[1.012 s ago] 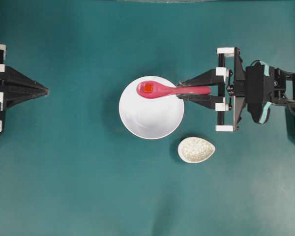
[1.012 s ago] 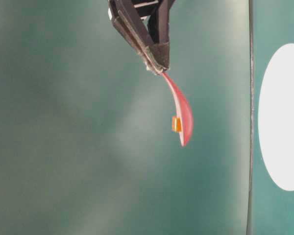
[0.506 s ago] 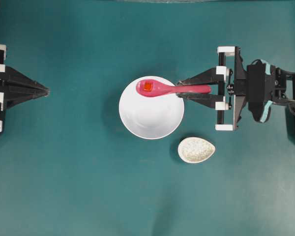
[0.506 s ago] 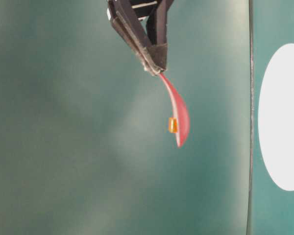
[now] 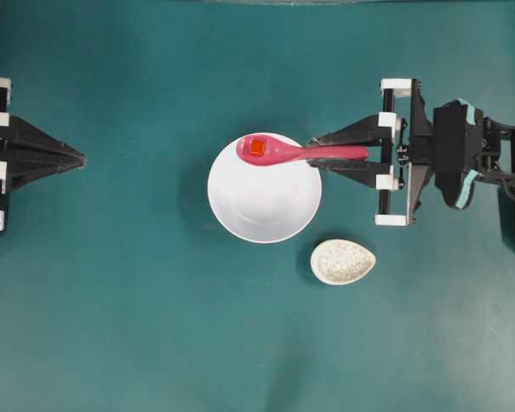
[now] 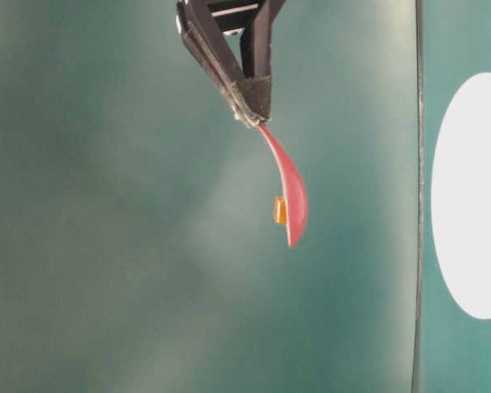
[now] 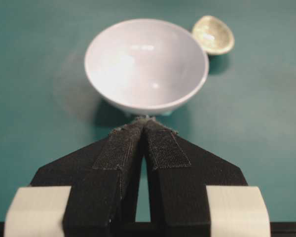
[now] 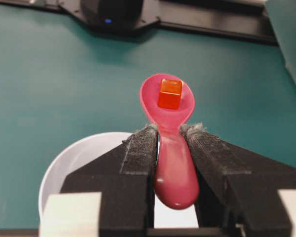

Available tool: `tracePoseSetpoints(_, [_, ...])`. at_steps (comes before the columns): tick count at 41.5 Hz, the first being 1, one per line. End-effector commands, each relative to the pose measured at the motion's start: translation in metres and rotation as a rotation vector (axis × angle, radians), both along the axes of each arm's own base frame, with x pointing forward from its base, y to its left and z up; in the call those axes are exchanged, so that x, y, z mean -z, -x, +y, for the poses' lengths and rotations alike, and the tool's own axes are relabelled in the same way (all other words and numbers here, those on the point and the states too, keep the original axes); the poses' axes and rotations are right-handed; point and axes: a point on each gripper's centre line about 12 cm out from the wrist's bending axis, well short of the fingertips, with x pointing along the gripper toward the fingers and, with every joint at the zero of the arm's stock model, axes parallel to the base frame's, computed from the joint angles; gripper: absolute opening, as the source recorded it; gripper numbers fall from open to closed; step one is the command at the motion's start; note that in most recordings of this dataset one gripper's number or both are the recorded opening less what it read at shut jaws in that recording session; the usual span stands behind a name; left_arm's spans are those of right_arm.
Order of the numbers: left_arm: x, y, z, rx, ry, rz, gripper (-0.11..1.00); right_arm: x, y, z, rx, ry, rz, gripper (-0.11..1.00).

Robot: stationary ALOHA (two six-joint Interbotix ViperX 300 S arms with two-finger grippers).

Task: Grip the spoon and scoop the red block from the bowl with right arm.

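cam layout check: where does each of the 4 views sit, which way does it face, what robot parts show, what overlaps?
Overhead exterior: above the table, facing down; left claw, right claw holding the spoon.
Table-level exterior: low and rotated; right claw tip, spoon, red block.
Left wrist-mounted: behind the shut left claw, facing the bowl.
Right wrist-mounted: behind the right claw, along the spoon.
Shared: overhead and left wrist both show the bowl and the speckled dish.

We're looking at a robot lab bench: a plain teal tabletop is filling every view, two black arms are facing each other across it, and a white bowl and a speckled dish are sitting there as staged props.
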Motion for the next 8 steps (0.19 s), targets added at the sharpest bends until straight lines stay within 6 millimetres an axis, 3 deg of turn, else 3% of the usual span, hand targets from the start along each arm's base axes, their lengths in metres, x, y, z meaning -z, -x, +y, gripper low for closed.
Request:
tracePoseSetpoints(1, [-0.0104, -0.0033, -0.0001, 0.001, 0.000, -0.025, 0.00, -0.0116, -0.0036, -0.0005, 0.003, -0.003, -0.039, 0.25])
tracePoseSetpoints(8, [-0.0103, -0.0036, 0.0002, 0.000, 0.000, -0.025, 0.00, -0.0114, -0.0036, -0.0004, 0.003, -0.003, -0.037, 0.25])
